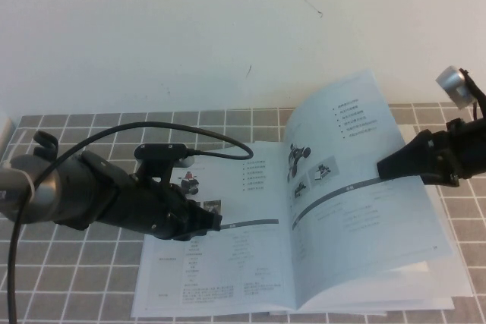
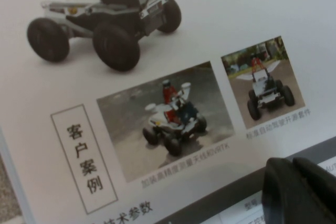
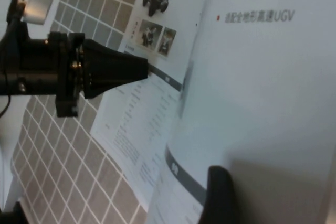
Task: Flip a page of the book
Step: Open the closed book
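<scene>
My left gripper (image 1: pixel 206 221) pins the book (image 1: pixel 228 278) flat, grip state unclear, while my right gripper (image 1: pixel 387 166) is open at the edge of the lifted page (image 1: pixel 342 119); pulling too hard may tear or slip it.

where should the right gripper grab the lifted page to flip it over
Grip the page at its free outer edge, coming in from the book's right side, where the right gripper already sits. That leaf is raised off the stack with its far corner curled up, so the edge is exposed there, while its inner edge is bound at the spine. The left gripper rests on the left-hand page.
</scene>
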`<state>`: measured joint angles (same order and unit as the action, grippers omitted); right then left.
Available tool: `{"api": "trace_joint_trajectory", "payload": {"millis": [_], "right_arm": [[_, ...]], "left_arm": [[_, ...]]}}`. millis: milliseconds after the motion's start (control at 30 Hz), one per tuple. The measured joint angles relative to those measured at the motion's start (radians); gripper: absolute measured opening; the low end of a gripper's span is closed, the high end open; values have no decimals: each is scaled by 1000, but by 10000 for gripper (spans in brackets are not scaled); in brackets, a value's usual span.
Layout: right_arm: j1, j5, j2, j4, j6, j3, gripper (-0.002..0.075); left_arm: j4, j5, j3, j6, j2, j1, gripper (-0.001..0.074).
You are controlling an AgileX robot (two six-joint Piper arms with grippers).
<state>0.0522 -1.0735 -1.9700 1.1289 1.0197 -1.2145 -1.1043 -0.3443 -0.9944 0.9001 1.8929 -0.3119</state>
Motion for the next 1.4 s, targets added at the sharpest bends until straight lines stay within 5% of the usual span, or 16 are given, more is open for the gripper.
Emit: {"api": "trace_joint_trajectory", "payload": {"millis": [400,667,1167,1400], "right_arm": [[0,24,0,-424,-204,-92,402],[0,184,-2,-401,-266,-92,349],[5,112,-2,-367,-225,-92,346],[-49,226,-2,-400,-269,-5,346]], "left_arm": [[0,0,0,4,0,0,-4],[-1,0,-1,4,0,0,-4],[-1,-135,-11,-39,-133,0,-4],[-8,-155,-22,-53,-86,0,-4]]}}
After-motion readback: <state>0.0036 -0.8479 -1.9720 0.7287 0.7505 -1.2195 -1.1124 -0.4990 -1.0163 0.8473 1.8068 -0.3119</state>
